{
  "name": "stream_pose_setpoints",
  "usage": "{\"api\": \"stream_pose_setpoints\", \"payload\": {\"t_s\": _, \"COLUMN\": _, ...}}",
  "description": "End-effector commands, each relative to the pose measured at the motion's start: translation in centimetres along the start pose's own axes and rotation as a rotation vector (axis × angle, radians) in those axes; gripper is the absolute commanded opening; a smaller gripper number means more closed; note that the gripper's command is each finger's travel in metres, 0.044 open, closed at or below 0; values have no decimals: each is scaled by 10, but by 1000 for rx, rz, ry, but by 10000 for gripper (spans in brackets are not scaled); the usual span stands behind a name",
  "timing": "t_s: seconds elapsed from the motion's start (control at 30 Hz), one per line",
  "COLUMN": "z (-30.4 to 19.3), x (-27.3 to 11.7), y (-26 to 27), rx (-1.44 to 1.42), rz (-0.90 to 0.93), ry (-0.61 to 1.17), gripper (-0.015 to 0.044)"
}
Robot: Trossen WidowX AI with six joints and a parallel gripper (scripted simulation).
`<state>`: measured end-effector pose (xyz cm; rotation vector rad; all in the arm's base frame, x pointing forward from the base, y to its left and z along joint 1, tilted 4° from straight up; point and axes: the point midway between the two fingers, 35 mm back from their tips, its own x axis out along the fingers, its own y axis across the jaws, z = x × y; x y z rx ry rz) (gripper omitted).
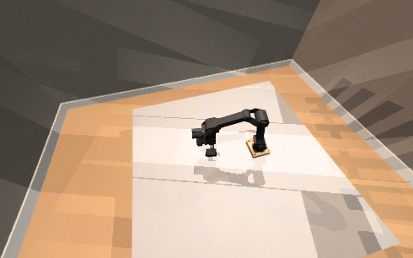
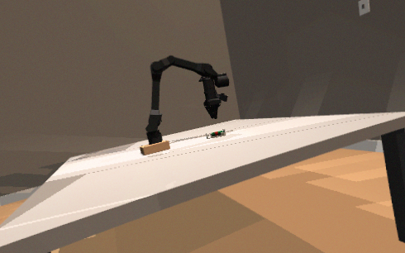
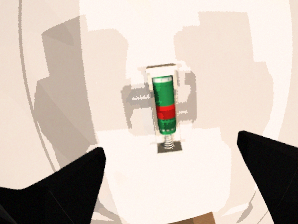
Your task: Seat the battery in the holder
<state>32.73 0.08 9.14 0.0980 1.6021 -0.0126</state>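
battery [image 3: 164, 106] lying in the holder [image 3: 164, 99] out in the middle of the desk [image 2: 267, 140], well away from every edge, spring [image 3: 169, 141] at its end nearer the arm base [image 2: 154, 147], gripper [image 2: 213, 114] up above it, not touching

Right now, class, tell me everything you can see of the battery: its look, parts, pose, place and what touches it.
The battery is a small green cylinder with a red band nearer one end. It lies flat and lengthwise in a pale holder on the white table. A coiled spring meets its near end; its far end sits at the holder's pale lip. The open gripper is above it, fingers spread wide, touching nothing.
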Motion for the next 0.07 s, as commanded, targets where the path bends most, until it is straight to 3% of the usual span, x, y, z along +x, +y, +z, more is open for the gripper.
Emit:
{"api": "stream_pose_setpoints", "payload": {"t_s": 0.0, "z": 0, "x": 0, "y": 0, "rx": -3, "rz": 0, "ry": 1, "gripper": 440}}
{"api": "stream_pose_setpoints", "payload": {"t_s": 0.03, "z": 0, "x": 0, "y": 0, "rx": -3, "rz": 0, "ry": 1, "gripper": 440}}
